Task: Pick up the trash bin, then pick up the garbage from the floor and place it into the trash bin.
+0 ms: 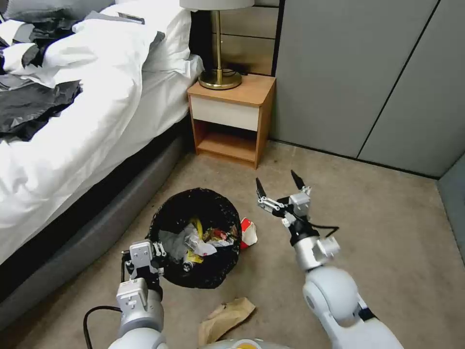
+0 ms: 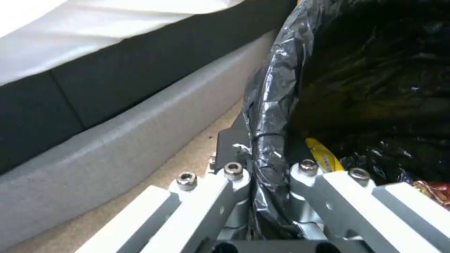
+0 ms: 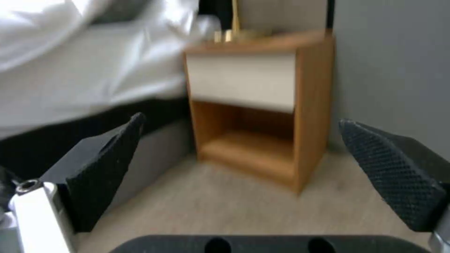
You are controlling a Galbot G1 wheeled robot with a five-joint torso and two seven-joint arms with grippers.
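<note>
Before me: a wooden nightstand (image 1: 231,116) with white drawer and open shelf, set in the carpet's (image 1: 387,232) far corner against the grey wall panels (image 1: 348,72). A brass lamp (image 1: 219,72) stands on its top. Beside it, a bed (image 1: 87,121) with white duvet and black plastic bags.

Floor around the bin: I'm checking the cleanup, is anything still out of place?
Yes. A red-and-white carton lies against the trash bin, and crumpled brown paper lies on the carpet nearer the robot.
</note>
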